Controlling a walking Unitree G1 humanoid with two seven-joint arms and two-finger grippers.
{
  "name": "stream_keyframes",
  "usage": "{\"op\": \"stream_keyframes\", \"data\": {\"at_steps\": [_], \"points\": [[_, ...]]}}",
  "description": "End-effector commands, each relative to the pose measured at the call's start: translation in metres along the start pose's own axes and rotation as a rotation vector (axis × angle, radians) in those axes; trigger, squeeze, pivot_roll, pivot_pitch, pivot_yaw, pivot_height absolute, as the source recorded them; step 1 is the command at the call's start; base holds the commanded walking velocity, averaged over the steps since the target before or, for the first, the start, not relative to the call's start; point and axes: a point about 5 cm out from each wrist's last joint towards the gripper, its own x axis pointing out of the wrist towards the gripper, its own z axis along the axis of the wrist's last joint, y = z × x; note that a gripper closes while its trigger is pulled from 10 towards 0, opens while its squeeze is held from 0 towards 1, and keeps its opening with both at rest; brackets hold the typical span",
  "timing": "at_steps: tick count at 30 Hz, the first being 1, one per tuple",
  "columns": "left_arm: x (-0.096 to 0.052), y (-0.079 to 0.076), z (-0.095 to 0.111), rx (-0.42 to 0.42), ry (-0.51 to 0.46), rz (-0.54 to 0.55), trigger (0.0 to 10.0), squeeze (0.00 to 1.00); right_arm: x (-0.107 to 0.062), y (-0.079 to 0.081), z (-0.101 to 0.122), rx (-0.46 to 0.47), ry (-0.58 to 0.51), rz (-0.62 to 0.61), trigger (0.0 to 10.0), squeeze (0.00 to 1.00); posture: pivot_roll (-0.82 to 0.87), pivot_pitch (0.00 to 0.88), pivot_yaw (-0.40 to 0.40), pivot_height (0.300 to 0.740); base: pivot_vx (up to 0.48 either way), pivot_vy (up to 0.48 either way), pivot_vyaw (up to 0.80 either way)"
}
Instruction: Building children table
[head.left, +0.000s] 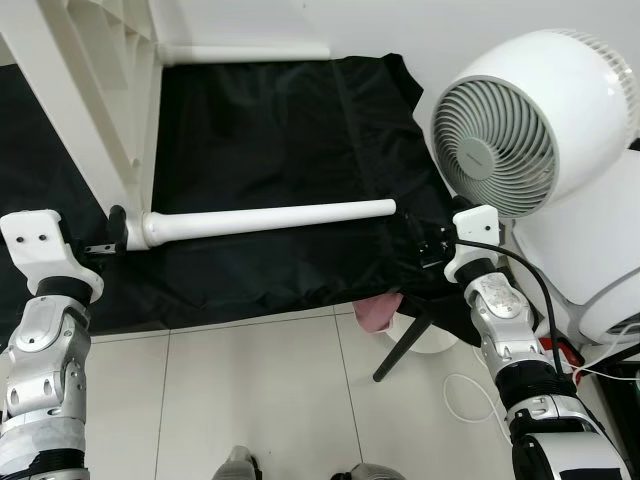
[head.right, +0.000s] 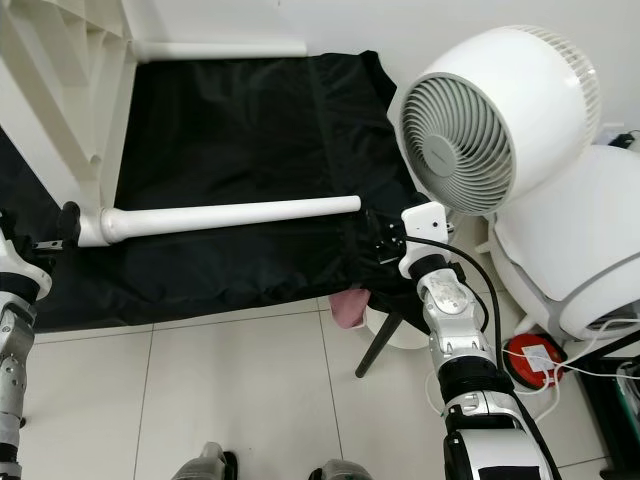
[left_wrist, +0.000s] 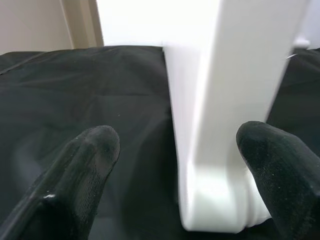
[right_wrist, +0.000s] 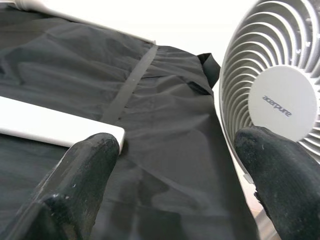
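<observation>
We see the table leg (head.left: 265, 219) lying left to right on the black cloth (head.left: 270, 120), our left gripper (left_wrist: 175, 165) and right gripper (right_wrist: 175, 155) spread wide, grasping nothing.

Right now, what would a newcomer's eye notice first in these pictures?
A long white table leg lies across the black cloth, with the left gripper open at its thick end and the right gripper open near its free end. A big white fan stands at the right.
</observation>
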Motion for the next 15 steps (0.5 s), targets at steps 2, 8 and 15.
{"op": "stream_keyframes", "data": {"at_steps": [2, 8, 15], "points": [[-0.005, 0.007, -0.002, 0.027, 0.006, 0.040, 10.0, 0.00, 0.000, 0.001, -0.001, -0.003, -0.002, 0.008, 10.0, 0.00, -0.02, 0.053, -0.040, 0.740, 0.000, 0.000, 0.00], [-0.018, 0.015, 0.010, 0.066, -0.037, 0.000, 10.0, 0.00, -0.002, -0.002, -0.001, -0.012, -0.003, 0.001, 10.0, 0.00, -0.01, 0.060, -0.044, 0.740, 0.000, 0.000, 0.00], [-0.026, 0.021, 0.012, 0.075, -0.033, 0.007, 10.0, 0.00, -0.005, -0.002, -0.004, -0.016, 0.008, -0.005, 10.0, 0.00, 0.00, 0.067, -0.047, 0.740, 0.000, 0.000, 0.00]]}}
